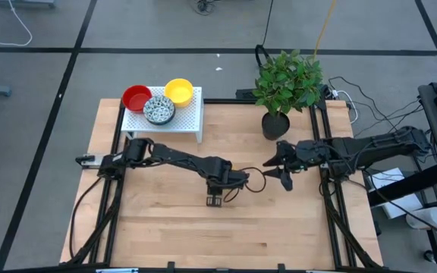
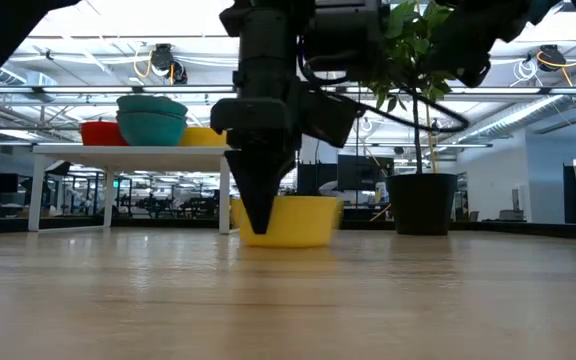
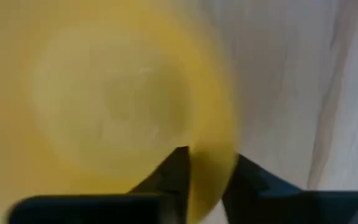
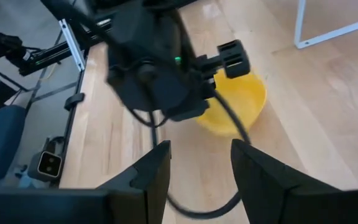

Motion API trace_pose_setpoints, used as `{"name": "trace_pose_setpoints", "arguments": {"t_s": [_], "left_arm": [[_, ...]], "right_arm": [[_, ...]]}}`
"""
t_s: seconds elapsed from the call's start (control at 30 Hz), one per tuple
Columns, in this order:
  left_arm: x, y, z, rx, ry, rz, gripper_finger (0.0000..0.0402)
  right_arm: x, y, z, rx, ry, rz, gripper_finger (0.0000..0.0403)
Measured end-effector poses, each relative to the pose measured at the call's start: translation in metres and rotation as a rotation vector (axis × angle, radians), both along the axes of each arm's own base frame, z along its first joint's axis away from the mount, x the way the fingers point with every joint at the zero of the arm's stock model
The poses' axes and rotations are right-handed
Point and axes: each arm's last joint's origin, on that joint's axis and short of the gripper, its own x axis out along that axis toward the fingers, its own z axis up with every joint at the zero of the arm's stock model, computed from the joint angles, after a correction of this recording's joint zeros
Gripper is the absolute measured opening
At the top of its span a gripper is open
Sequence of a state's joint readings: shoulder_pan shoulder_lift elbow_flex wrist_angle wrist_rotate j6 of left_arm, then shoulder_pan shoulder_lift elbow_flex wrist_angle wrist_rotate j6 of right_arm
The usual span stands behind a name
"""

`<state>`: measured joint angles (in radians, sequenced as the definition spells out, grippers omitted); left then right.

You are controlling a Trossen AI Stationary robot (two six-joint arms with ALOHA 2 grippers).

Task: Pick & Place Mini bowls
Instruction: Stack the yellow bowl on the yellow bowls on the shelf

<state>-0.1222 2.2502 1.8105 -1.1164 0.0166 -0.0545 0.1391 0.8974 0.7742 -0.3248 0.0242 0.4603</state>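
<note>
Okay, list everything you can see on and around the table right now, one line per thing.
Yellow bowl on the table: one, yellow, mid-table under the left arm, its rim between the left pincer's fingers.
Red bowl: one, red, on the white shelf.
Yellow bowl on the shelf: one, yellow, on the white shelf.
Speckled bowl: one showing from above, white with dark speckles, on the white shelf.
White shelf: one, white, far left of the table.
Potted plant: one, green in a black pot, far edge.
Table: one, light wood.
Left pincer: closing on the yellow bowl's rim.
Right pincer: open, empty, above the table right of the left arm.
</note>
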Motion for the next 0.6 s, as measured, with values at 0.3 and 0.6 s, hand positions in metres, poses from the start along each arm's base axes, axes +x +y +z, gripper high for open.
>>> {"name": "trace_pose_setpoints", "arguments": {"t_s": [0.3, 0.6], "left_arm": [[-0.01, 0.009, 0.027, -0.036, -0.002, 0.023, 0.0013], [-0.039, 0.03, 0.125, 0.051, -0.274, 0.088, 0.0017]], "right_arm": [[-0.001, 0.005, 0.0, 0.024, 0.0, 0.009, 0.0155], [0.001, 0.005, 0.003, 0.052, -0.027, -0.006, 0.0155]]}}
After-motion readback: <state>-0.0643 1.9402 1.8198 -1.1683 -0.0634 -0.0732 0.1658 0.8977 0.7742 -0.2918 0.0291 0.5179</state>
